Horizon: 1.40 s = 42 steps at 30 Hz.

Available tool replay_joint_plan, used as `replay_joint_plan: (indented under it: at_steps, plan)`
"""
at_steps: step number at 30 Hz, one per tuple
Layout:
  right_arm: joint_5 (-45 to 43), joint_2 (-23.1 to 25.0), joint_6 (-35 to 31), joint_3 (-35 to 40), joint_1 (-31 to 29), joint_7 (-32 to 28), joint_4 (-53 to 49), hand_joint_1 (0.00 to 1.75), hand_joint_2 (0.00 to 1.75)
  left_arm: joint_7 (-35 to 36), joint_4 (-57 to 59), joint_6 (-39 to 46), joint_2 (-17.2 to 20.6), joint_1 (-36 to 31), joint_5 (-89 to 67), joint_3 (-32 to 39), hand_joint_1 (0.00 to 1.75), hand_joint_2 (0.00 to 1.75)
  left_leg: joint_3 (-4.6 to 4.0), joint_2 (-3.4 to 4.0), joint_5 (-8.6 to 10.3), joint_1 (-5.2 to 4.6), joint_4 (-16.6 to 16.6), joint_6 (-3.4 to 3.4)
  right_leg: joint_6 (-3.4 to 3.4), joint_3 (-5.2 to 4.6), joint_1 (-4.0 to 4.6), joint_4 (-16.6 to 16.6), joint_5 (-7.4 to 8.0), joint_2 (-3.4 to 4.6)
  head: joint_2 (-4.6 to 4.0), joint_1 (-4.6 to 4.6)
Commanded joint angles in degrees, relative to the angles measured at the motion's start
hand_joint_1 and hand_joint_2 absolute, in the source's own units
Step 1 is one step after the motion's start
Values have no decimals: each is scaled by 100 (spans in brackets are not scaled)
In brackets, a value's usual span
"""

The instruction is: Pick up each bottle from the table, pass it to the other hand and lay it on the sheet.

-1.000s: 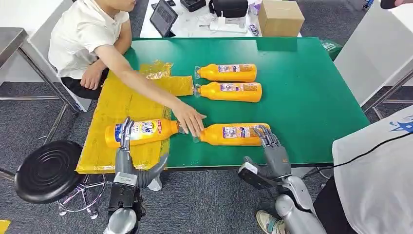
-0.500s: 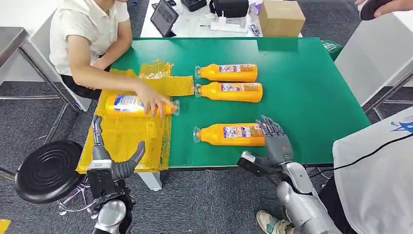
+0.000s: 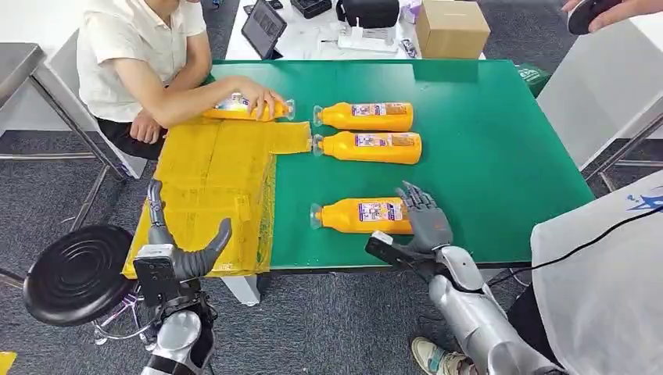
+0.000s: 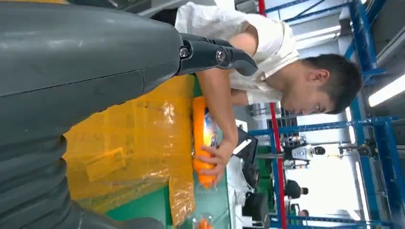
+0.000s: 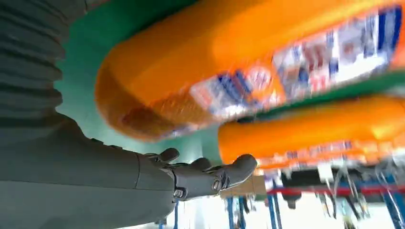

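Green-topped rectangular table (image 3: pixel 485 156) stood on grey carpet, with a crinkled yellow plastic sheet (image 3: pixel 211 187) spread over its left end and hanging past the near edge.

Item, nearest orange plastic bottle (image 3: pixel 361 215): lay on its side on the bare green right of the sheet, clear cap toward the sheet, white-and-blue label facing up, base toward the right hand. The right wrist view showed its rounded orange base (image 5: pixel 191 81) close ahead, blurred.

Items, two more orange bottles of the same kind (image 3: pixel 363 116) (image 3: pixel 367 147): lay side by side farther back than the nearest bottle, caps toward the sheet, close together.

Item, fourth orange bottle (image 3: pixel 234 108): lay at the far edge of the sheet, under the hand (image 3: pixel 262 100) of a seated person in a white shirt (image 3: pixel 129 47).

Right hand (image 3: pixel 422 217): was moving above the base end of the nearest bottle, fingers spread and curved over that end, thumb low by the table's near edge; whether it touched the bottle could not be told, and nothing was gripped.

Left hand (image 3: pixel 176 250): hung over the sheet's near edge, well above the table, fingers apart, thumb out to the side, holding nothing.

Also: round black stool (image 3: pixel 74 273) left of the sheet; brown cardboard box (image 3: pixel 449 27) on a white table beyond.
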Motion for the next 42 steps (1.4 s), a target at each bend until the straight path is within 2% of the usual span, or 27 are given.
replay_joint_plan:
  at_steps: [1,10,14,17,18,19,20,21,22,25,28,30,34,35,40,42]
  plan:
    - [228,156,349,544,-813,419,1046,0,175,148,346,-182,64,-260,175,55,0,175,10,8,-3,1,-2,-6,-7,6,1,0,-2,5,0,2]
    - [111,181,981,511,-1000,658,1300,0,175,244,382,-353,64,-309,284,-44,0,175,32,8,-11,5,-1,-15,-17,30,7,0,-11,1,0,0]
    - [165,177,1686,637,-1158,909,1487,0,175,319,369,-493,76,-317,385,-105,0,175,27,4,-8,4,0,-11,-13,24,6,-1,-8,-1,0,2]
    - [162,190,1705,637,-1173,920,1480,0,175,320,366,-494,73,-313,385,-110,0,175,41,9,-14,7,1,-15,-19,38,9,0,-14,0,0,0]
    - [162,190,1705,637,-1173,920,1480,0,175,320,366,-494,73,-313,385,-110,0,175,21,3,-2,3,-3,-7,-8,18,4,-5,-3,-3,0,0]
    - [181,190,1762,668,-1179,942,1480,0,175,341,356,-513,73,-305,406,-109,0,175,44,2,-8,7,-8,-13,-16,42,9,-10,-10,-7,0,2]
    - [166,196,1817,667,-1185,944,1479,23,175,361,348,-538,68,-296,428,-115,0,175,33,-1,-5,6,-5,-10,-13,32,7,-8,-7,-8,0,0]
    - [142,198,1845,654,-1181,950,1475,140,175,370,335,-553,69,-291,439,-118,0,175,25,-1,-3,3,-5,-7,-9,23,4,-6,-5,-5,0,2]
    - [112,198,1942,663,-1176,924,1469,175,175,382,299,-574,67,-269,452,-131,0,175,38,1,-9,7,-4,-12,-15,37,8,-7,-10,-5,0,0]
    - [-85,167,2107,583,-1128,733,1434,175,175,391,283,-585,67,-259,453,-158,0,175,44,1,-13,8,-3,-14,-16,43,9,-5,-14,-7,0,0]
    - [-1135,210,2871,-66,-961,1,1413,175,175,442,396,-741,71,-319,614,-218,0,175,40,-10,-5,8,-7,-11,-13,42,9,-11,-9,-16,0,2]
    - [-1682,300,3222,-413,-828,-180,1403,175,175,533,527,-879,35,-357,829,-232,0,175,44,-16,-5,8,-9,-11,-14,48,10,-14,-11,-22,0,2]
    - [-2062,329,3422,-390,-695,-414,1184,175,175,658,669,-1105,25,-388,1234,-277,0,175,82,11,-13,11,-17,-20,-19,73,14,-23,-7,0,0,2]
    - [-2370,314,3654,-414,-603,-639,1025,175,175,734,746,-1298,44,-401,1443,-347,0,175,82,14,-14,11,-13,-21,-16,71,12,-21,-6,6,0,2]
    - [-2481,294,3690,-384,-564,-717,938,175,175,733,774,-1335,52,-386,1483,-392,0,175,93,15,-11,13,-12,-23,-20,78,16,-19,-5,4,0,0]
    - [-2770,292,3739,-382,-485,-1013,700,175,175,740,750,-1426,89,-369,1564,-448,0,175,96,15,-11,13,-13,-22,-19,80,16,-22,-3,3,0,2]
